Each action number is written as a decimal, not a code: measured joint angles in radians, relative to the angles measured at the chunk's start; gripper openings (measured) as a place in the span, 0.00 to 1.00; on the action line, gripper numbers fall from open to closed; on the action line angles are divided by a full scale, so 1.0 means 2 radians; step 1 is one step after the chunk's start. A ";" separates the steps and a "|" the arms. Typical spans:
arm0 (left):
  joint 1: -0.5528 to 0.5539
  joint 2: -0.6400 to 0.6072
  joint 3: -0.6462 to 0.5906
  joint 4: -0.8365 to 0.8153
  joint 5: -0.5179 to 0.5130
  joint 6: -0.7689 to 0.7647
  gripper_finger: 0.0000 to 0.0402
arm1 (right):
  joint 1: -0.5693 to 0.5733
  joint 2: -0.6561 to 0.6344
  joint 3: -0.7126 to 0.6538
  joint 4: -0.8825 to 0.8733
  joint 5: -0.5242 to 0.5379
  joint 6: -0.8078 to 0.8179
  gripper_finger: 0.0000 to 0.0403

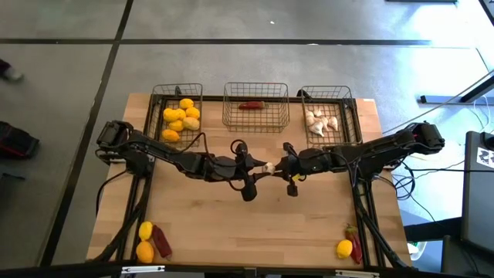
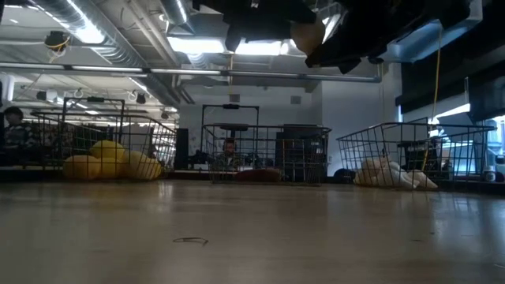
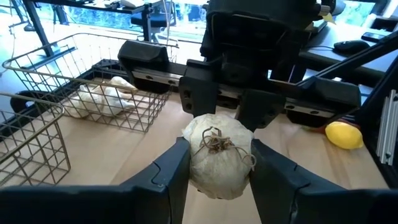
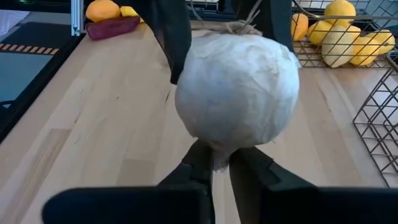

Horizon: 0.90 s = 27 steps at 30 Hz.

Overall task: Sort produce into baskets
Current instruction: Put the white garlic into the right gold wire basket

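We see a whitish garlic bulb [image 3: 219,155] mid-tabletop, clamped by left end effector [image 1: 258,167]. Left basket [image 1: 177,93] holds lemons [image 1: 182,117], middle basket [image 1: 255,113] one chili [image 1: 251,106], right basket [image 1: 327,94] garlic [image 1: 321,122]. Loose lemons and chilies at both near corners.

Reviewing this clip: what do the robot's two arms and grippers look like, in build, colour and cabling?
Both arms are black and jointed, with blocky housings. The left gripper and right gripper each carry two dark, wedge-shaped fingers on a flat black crossbar. Black cables run along the arm links, with more cabling loose beside the right arm's base. A small yellow tag hangs near the right wrist. No other markings are legible.
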 joint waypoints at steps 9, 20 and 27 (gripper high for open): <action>0.000 -0.001 0.000 -0.007 0.001 -0.011 0.56 | 0.000 -0.005 0.000 -0.002 0.002 -0.001 0.06; -0.016 -0.013 0.000 -0.058 0.000 0.000 0.66 | 0.000 -0.091 0.000 -0.108 0.095 -0.001 0.06; -0.020 -0.013 0.000 -0.079 0.000 -0.021 0.66 | -0.023 -0.157 0.000 -0.184 0.157 0.007 0.06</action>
